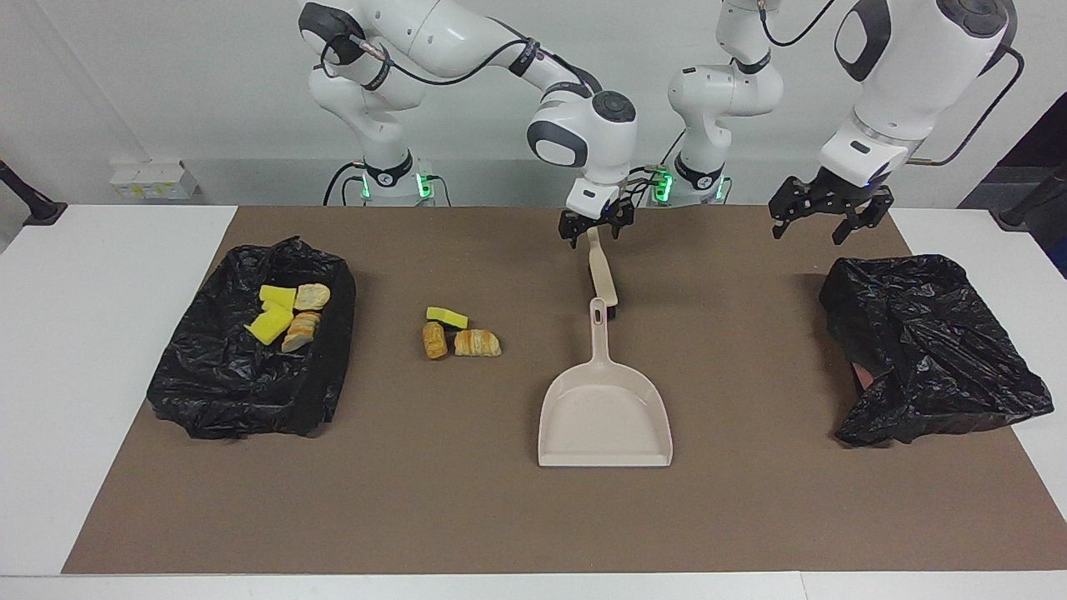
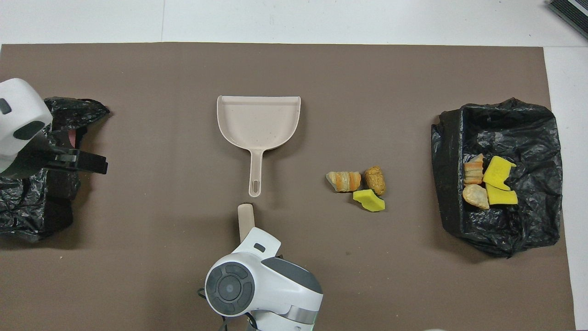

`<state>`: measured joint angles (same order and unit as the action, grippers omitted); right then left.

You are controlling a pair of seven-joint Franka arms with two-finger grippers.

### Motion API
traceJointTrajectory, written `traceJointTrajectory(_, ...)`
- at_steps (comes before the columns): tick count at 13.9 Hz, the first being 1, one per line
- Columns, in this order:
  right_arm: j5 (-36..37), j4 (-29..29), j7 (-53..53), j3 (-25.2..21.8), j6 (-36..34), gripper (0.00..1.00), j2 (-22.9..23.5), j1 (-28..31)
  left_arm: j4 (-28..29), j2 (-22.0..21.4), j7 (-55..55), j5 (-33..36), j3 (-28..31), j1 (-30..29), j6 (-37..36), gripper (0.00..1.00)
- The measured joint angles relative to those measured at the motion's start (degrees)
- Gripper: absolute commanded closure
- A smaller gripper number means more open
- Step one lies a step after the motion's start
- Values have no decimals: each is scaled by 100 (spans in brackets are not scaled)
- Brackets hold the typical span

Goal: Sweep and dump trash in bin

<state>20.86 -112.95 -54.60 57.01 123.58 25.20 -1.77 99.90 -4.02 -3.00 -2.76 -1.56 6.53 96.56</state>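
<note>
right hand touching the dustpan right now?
Apart. Facing view shows the right hand over the robot-side end of the brush, while the dustpan lies with its handle bare, clear of it.
</note>
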Motion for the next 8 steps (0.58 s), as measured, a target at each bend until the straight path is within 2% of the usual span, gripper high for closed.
traceJointTrajectory(3,-4,-150,-44,126,41,0,-40,28,104,241,277,-3,-25,595,480,0)
traceJointTrajectory(4,-6,-203,-44,192,41,3,-65,49,171,307,326,-3,-32,758,620,0)
traceJointTrajectory(5,-7,-248,-44,259,41,25,-85,64,250,364,335,-3,-36,894,749,0)
traceJointTrajectory(7,-8,-288,-45,301,41,77,-120,68,384,530,399,-3,-36,1150,1052,0)
traceJointTrajectory(8,-8,-291,-45,302,41,100,-133,76,422,640,555,-3,-34,1274,1210,0)
